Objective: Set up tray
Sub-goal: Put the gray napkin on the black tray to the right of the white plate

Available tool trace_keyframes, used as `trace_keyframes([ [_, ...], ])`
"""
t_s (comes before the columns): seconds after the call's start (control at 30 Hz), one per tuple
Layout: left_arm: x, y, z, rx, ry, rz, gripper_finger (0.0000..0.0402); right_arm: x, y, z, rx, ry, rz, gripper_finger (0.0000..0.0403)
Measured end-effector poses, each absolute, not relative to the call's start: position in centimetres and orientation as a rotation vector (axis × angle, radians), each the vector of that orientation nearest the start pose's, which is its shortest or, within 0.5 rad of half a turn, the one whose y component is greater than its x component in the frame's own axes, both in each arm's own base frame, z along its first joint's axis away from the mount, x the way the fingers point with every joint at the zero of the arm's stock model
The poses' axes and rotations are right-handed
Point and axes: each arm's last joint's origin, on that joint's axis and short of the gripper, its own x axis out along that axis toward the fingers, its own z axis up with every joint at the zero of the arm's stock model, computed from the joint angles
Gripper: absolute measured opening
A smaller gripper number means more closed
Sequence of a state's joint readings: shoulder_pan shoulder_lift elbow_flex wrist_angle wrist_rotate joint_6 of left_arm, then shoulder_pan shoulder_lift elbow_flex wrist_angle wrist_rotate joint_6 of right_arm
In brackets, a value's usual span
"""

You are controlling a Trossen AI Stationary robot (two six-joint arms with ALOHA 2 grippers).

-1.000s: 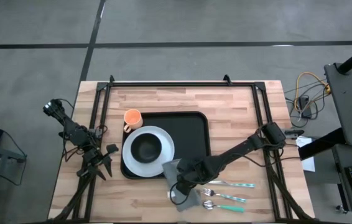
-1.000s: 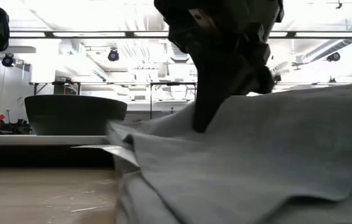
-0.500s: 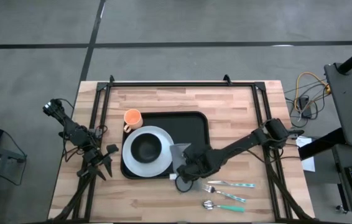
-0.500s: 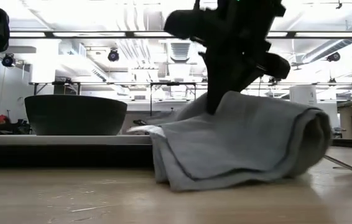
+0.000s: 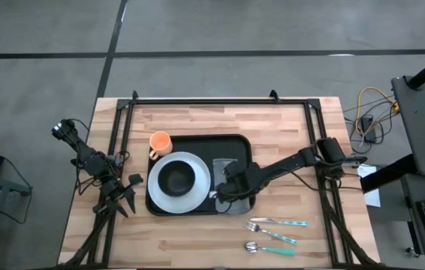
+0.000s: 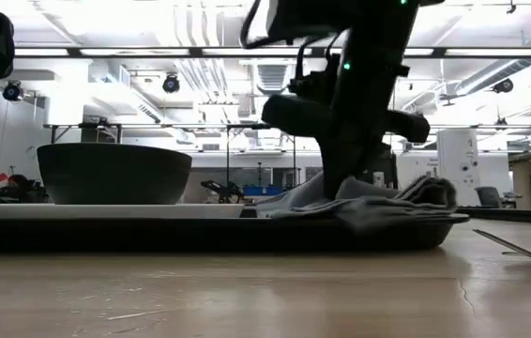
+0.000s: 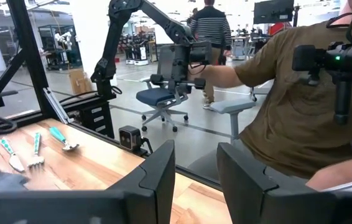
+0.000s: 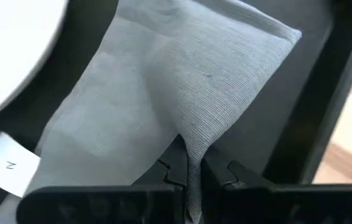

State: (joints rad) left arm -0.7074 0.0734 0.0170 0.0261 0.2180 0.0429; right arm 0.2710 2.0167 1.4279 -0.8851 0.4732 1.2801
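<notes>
Right tool (image 8: 190,171) over the black tray (image 5: 239,145), fingers pinched tight on a fold of grey cloth (image 8: 182,93); cloth lies crumpled on the tray's bare side, beside the white plate (image 5: 197,174). Black bowl (image 5: 176,178) sits on the plate. Tray rests mid-counter (image 5: 197,120), orange cup (image 5: 159,141) touching its far-left corner. Knife, fork and spoon (image 5: 272,234) lie on the wood nearer the front. Left tool (image 7: 194,180) parked at the counter's left edge, fingers apart, holding nothing.

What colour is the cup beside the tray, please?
The cup is orange, shown best in the high view.
</notes>
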Motion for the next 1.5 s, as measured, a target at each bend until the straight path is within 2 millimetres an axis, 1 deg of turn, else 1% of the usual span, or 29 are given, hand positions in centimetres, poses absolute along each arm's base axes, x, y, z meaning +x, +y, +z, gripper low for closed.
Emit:
trace_keyframes([
  [0.27, 7.2, -7.0, 16.6, 0.047, 0.01, -0.926, 0.0101, 36.0, 8.0, 14.9, 0.523, 0.956, -1.06, 0.0009],
  [0.47, 7.2, -7.0, 16.6, 0.047, 0.011, -0.926, 0.0101, 35.9, 7.8, 14.8, 0.488, 0.972, -1.058, 0.0009],
  [0.73, 7.2, -7.0, 16.6, 0.047, 0.01, -0.926, 0.0101, 36.1, 6.3, 14.7, 0.441, 1.008, -1.056, 0.0009],
  [0.93, 7.2, -7.0, 16.6, 0.047, 0.011, -0.926, 0.0101, 36.2, 5.9, 14.7, 0.416, 1.053, -1.015, 0.0014],
  [1.13, 7.2, -7.0, 16.6, 0.047, 0.01, -0.926, 0.0101, 36.3, 5.7, 14.7, 0.37, 1.086, -0.974, 0.0037],
  [1.33, 7.2, -7.0, 16.6, 0.048, 0.011, -0.926, 0.0101, 36.3, 5.4, 15.0, 0.31, 1.118, -0.926, 0.0082],
  [1.4, 7.2, -7.0, 16.6, 0.047, 0.01, -0.926, 0.0101, 36.3, 5.2, 15.5, 0.311, 1.113, -0.92, 0.0103],
  [1.5, 7.2, -7.0, 16.6, 0.048, 0.011, -0.926, 0.0101, 36.1, 4.9, 16.8, 0.323, 1.087, -0.903, 0.0134],
])
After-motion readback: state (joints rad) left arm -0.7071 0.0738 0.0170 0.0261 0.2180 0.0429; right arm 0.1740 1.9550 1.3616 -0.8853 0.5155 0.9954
